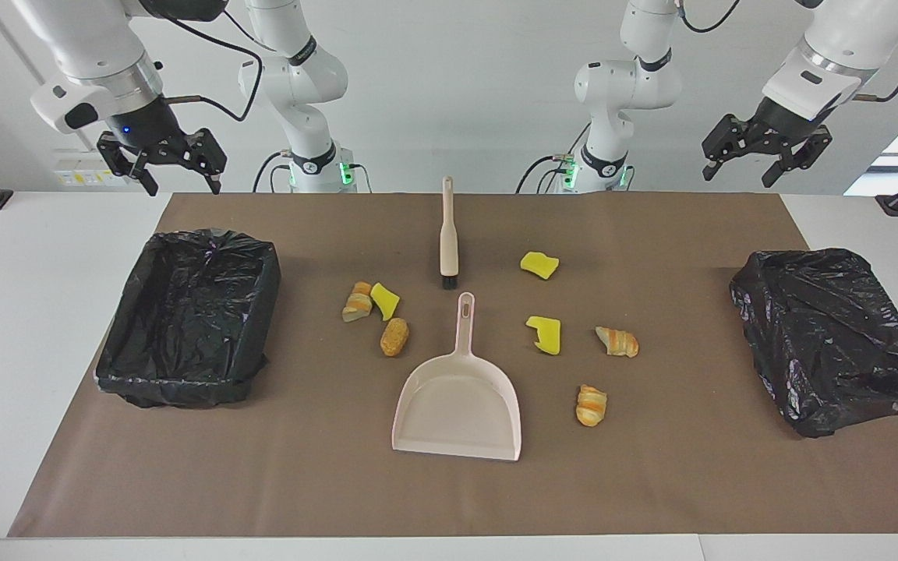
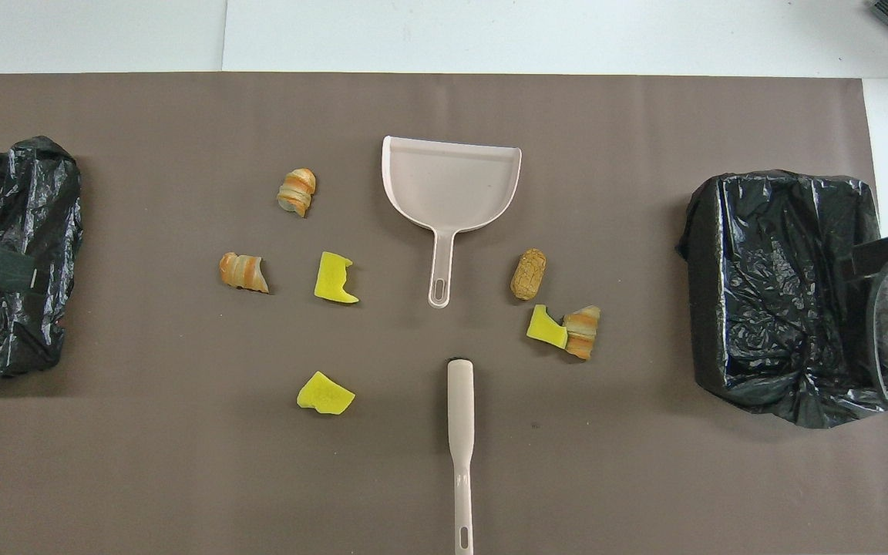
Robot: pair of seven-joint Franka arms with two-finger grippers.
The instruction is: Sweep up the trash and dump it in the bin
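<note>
Trash (image 1: 548,334) scattered beside dustpan (image 1: 458,405)

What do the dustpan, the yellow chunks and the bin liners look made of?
Dustpan: apparently hard plastic, pale pink, smooth with a moulded rim. Yellow chunks: probably sponge foam, matt with torn edges. Bin liners: thin black plastic film, crinkled and glossy.

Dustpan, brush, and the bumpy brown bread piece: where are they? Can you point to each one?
Dustpan (image 1: 457,405), facing view: on the flat pink pan.
Brush (image 1: 448,238), facing view: on the middle of its beige handle.
Bumpy brown bread piece (image 2: 528,274), overhead view: on its middle, beside the dustpan's handle.
</note>
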